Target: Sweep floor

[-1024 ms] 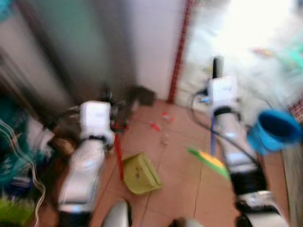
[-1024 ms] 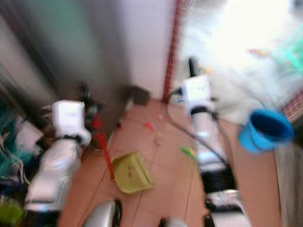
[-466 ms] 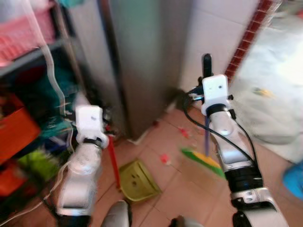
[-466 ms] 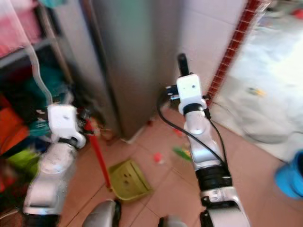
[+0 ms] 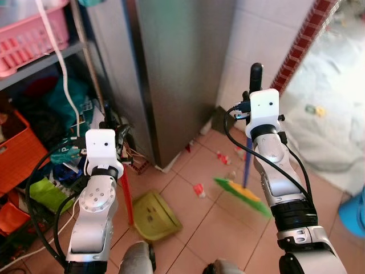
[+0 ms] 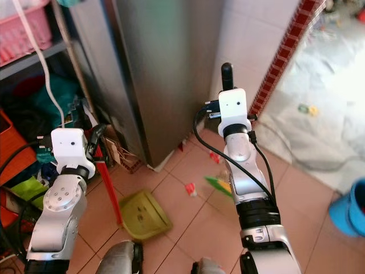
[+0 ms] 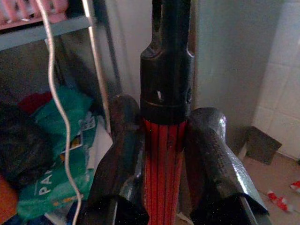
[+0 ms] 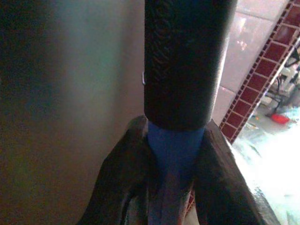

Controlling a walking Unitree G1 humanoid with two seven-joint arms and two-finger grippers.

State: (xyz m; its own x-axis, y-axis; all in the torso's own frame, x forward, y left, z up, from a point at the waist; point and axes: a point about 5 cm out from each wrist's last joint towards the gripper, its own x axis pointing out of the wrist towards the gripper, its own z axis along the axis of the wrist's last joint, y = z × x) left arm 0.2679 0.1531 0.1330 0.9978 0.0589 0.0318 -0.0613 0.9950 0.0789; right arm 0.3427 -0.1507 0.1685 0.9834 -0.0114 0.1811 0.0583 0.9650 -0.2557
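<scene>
You have turned to face the fridge (image 5: 171,68). Your right gripper (image 8: 173,187) squeezes the broom (image 5: 242,191); your left gripper (image 7: 161,159) squeezes the dustpan (image 5: 151,214) handle. Red scraps (image 5: 198,190) lie just ahead, ready for sweeping.

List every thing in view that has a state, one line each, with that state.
left gripper: shut on the red dustpan handle
right gripper: shut on the blue broom handle
dustpan: resting on the floor
broom head: low over the tiles
red scraps: loose on the floor, unswept
</scene>
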